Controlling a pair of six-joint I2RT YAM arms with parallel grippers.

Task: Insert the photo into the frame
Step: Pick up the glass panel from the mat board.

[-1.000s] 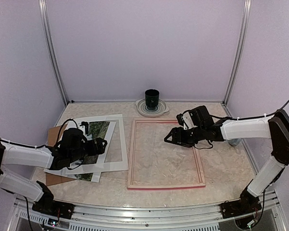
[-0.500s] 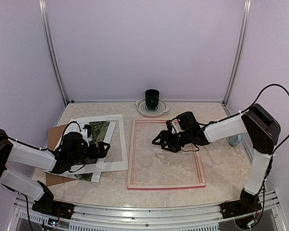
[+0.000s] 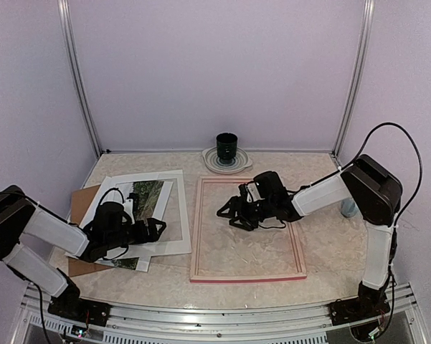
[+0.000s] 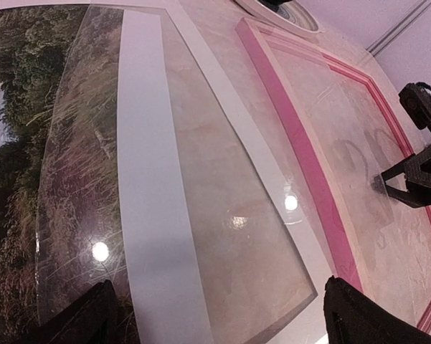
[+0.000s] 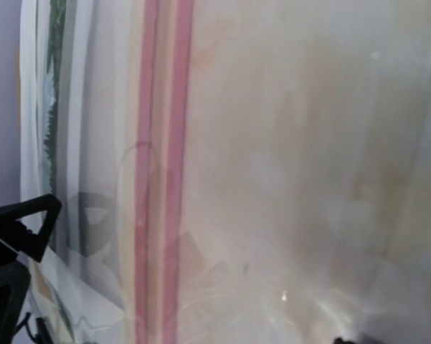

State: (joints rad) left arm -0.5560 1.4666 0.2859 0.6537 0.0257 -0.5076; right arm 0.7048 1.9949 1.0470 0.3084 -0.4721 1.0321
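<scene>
Marbled worktop point(image 3: 330, 251), lilac walls.
My left tool point(image 3: 156, 230) spread near the photo point(image 3: 149, 192); right tool point(image 3: 226, 215) spread inside the frame point(image 3: 196, 240).

The photo point(image 3: 148, 192) shows only in parts from above, its middle hidden by the left tool point(image 3: 155, 230). The left wrist view cuts the photo off at its left edge and shows only that tool's fingertips point(image 4: 93, 312). The brown backing board point(image 3: 83, 198) is mostly covered. The right wrist view is blurred, and the right tool point(image 3: 229, 211) is cropped there to one finger point(image 5: 14, 229).
</scene>
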